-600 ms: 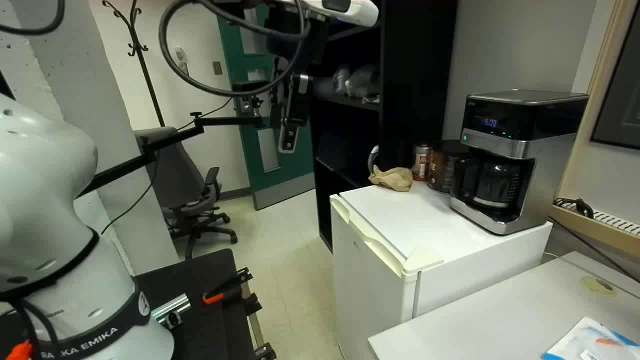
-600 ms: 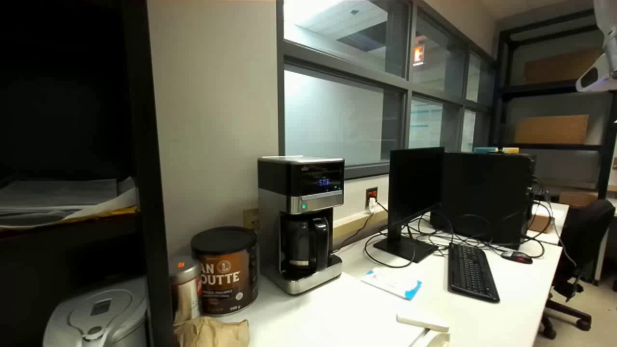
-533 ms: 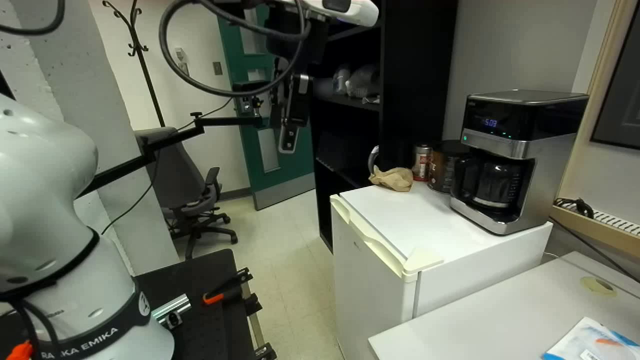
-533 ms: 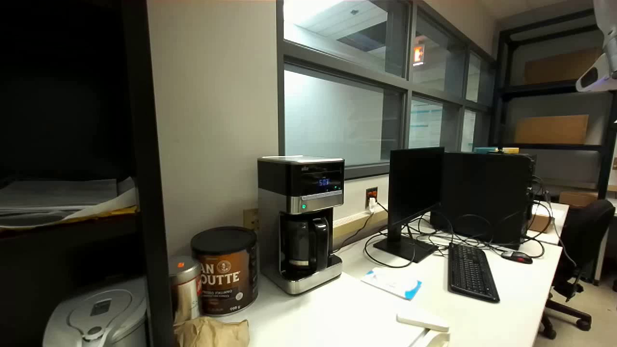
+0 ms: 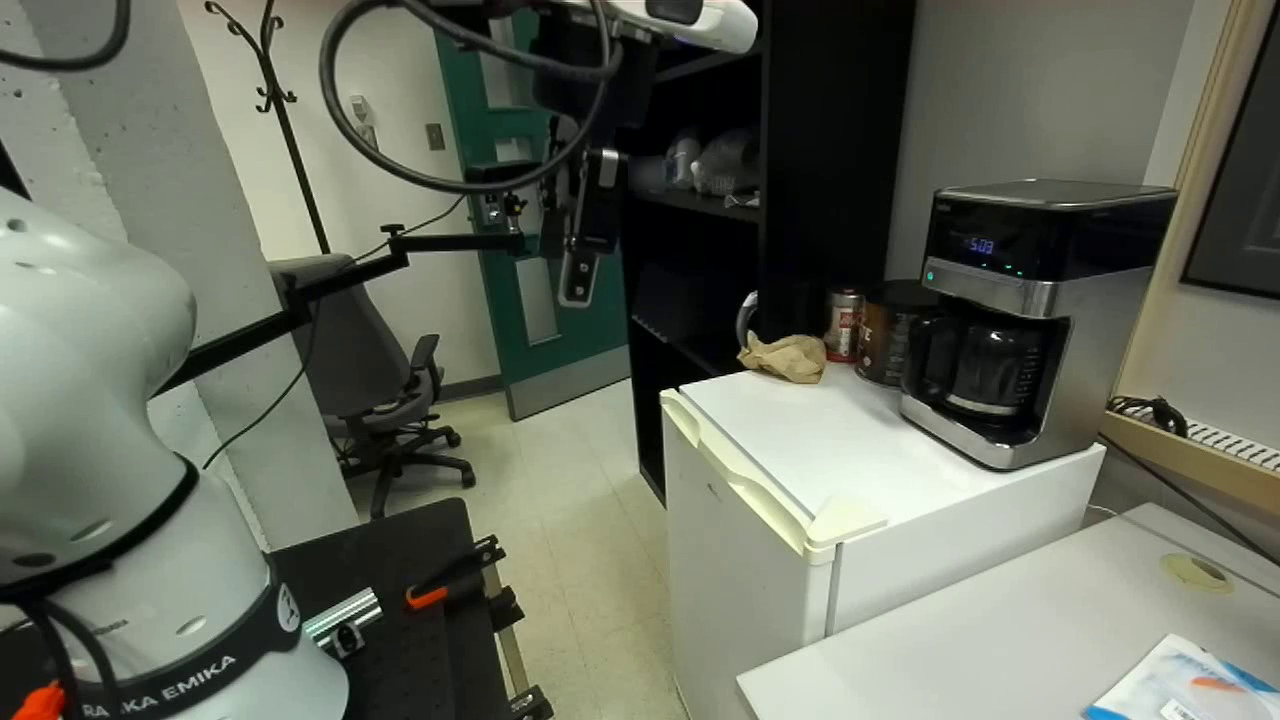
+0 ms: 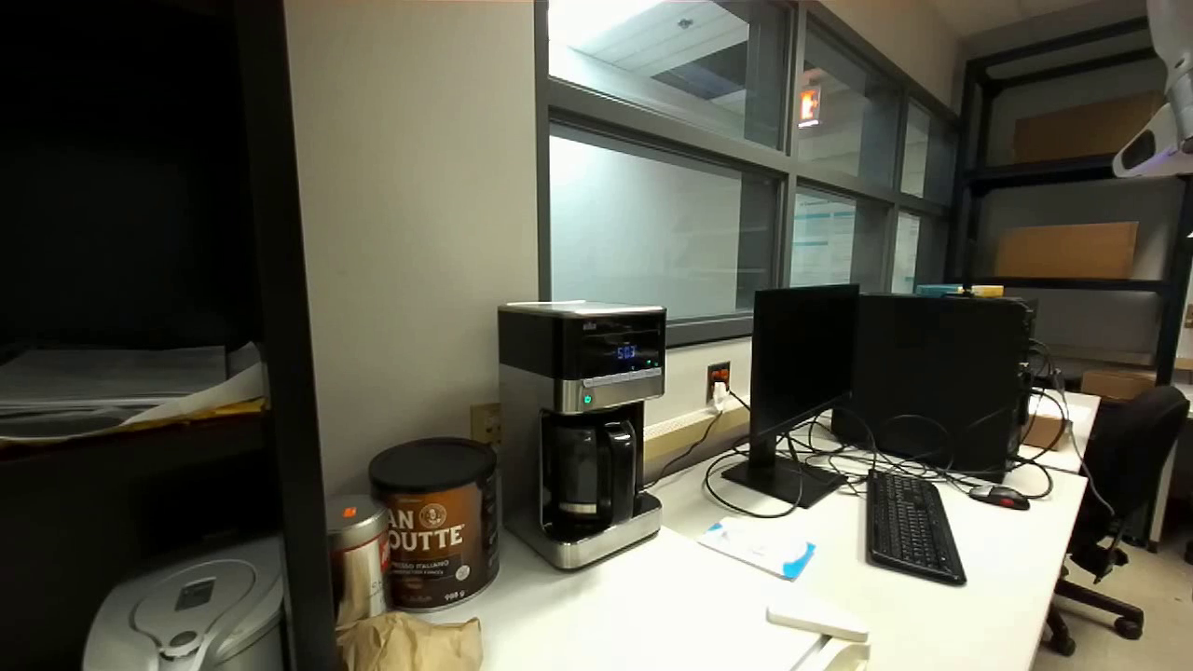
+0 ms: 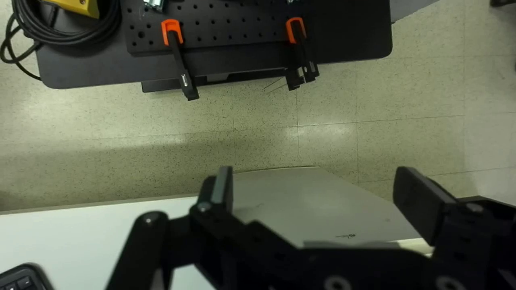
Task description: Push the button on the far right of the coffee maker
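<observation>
Claw [image 7: 314, 189] spread, fingers [image 7: 419, 201] wide apart in wrist view, hangs pointing down, well apart from coffee maker [image 5: 1045, 298]
Coffee maker upright on white fridge [image 5: 810, 440], seen in both exterior views, display [image 6: 625, 353] lit, green light [image 6: 587, 399] on front, carafe [image 5: 990, 370] in lower recess
Brown canister [image 6: 438, 531] just beside it, then small tin [image 5: 845, 322], crumpled paper bag [image 5: 785, 357] near
Packet [image 5: 1165, 690] flat on bench [image 5: 960, 640] next to fridge

"5:03" on coffee maker [image 6: 570, 396]; "EMIKA" on robot base [image 5: 200, 612]; "OUTTE" on brown can [image 6: 436, 529]
</observation>
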Motion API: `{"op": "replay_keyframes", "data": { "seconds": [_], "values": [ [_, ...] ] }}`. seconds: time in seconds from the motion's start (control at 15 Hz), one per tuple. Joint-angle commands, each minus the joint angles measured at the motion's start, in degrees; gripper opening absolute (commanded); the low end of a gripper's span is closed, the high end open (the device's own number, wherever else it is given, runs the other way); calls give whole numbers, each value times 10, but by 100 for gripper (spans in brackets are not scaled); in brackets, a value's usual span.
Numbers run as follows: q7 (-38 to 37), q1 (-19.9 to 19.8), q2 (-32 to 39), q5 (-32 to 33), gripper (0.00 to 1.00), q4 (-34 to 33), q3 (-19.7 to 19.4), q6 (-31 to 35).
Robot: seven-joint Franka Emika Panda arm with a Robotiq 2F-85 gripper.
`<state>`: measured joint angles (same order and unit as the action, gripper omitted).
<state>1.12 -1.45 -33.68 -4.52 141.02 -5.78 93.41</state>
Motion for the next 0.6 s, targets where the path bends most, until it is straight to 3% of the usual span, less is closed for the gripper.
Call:
{"op": "replay_keyframes", "data": {
  "seconds": [0.0, 0.2, 0.4, 0.47, 0.53],
  "values": [
    [24, -4, 34, 22, 100, -24, 10, 6],
    [38, 1, 88, 56, 100, -55, 19, 26],
    [52, 8, 148, 100, 100, -83, 34, 90],
    [53, 10, 165, 112, 76, -90, 40, 117],
    [59, 13, 182, 132, 72, -92, 47, 160]
  ]
}}
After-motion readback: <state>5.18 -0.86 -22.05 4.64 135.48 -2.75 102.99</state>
